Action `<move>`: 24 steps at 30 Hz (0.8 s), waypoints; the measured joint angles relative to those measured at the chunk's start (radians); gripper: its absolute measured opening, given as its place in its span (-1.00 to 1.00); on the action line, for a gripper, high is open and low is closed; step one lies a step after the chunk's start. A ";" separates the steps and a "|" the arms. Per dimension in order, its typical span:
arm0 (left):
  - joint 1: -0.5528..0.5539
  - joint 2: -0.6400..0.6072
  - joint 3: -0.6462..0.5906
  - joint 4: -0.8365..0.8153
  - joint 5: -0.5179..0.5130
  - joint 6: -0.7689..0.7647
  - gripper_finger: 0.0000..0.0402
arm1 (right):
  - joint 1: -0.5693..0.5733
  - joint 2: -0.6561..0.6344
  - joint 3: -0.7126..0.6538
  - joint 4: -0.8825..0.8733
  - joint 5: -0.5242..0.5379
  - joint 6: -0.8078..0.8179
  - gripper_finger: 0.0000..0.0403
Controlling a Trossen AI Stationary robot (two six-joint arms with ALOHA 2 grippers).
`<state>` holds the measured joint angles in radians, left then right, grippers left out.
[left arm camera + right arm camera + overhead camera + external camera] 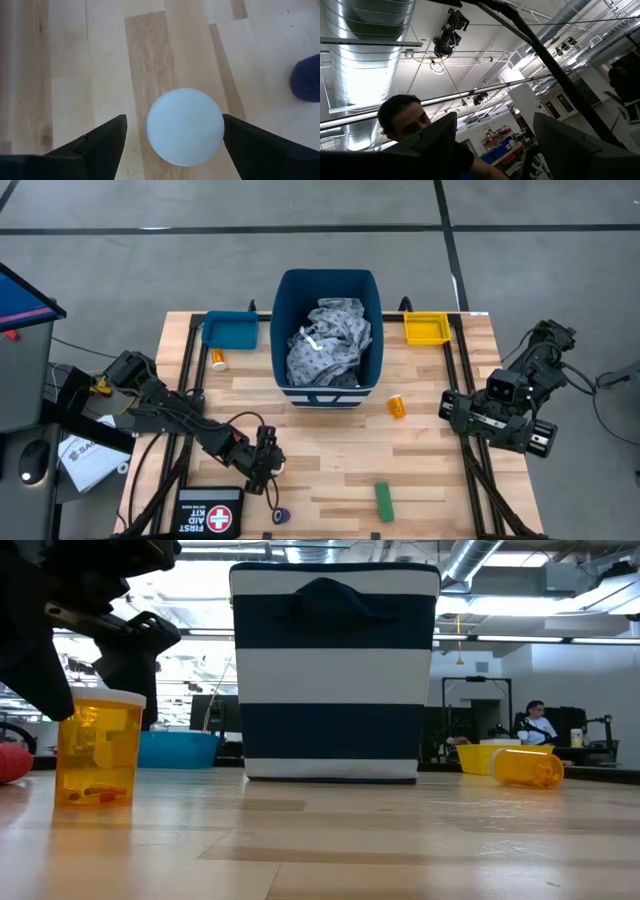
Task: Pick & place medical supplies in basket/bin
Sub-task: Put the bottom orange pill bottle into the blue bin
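Hovering over the front-left part of the wooden table (330,450), the left gripper (270,463) points straight down at an upright orange bottle (97,747) with a white cap (185,126). The jaws are spread wide, one finger (95,145) on each side of the cap with a clear gap only on the left, so nothing is gripped. From table height the bottle stands on the wood with the dark gripper just above it. A dark blue roll (282,515) lies close by, near the front edge, beside the black first aid pouch (210,515).

Over to the middle: the tall blue bin (328,340) with its white stripe holds the grey patterned gown (328,340), bunched inside. The teal tray (229,330) sits to the bin's left, the yellow tray (426,328) to its right. A second orange bottle (217,359) rests just in front of the teal tray, a third (397,405) lies on its side right of the bin. A green block (383,500) lies near the front edge. Something red (12,762) shows at the edge of the low view, too cut off to identify.

The right gripper (497,427) is parked at the table's right edge, its jaws apart and holding nothing; its camera looks up at a ceiling and a person (415,125).
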<state>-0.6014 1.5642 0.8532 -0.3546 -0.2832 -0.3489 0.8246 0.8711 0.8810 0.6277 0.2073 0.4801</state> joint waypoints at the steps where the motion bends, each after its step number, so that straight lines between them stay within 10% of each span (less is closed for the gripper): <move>1: 0.000 0.000 0.000 0.000 0.000 0.000 0.52 | 0.000 0.000 0.000 0.000 0.000 0.000 0.29; 24: -0.002 0.000 0.000 0.021 -0.002 -0.032 0.04 | 0.000 0.000 0.000 -0.006 0.000 0.000 0.29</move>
<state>-0.6033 1.5642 0.8532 -0.3336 -0.2848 -0.3810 0.8246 0.8709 0.8810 0.6212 0.2073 0.4797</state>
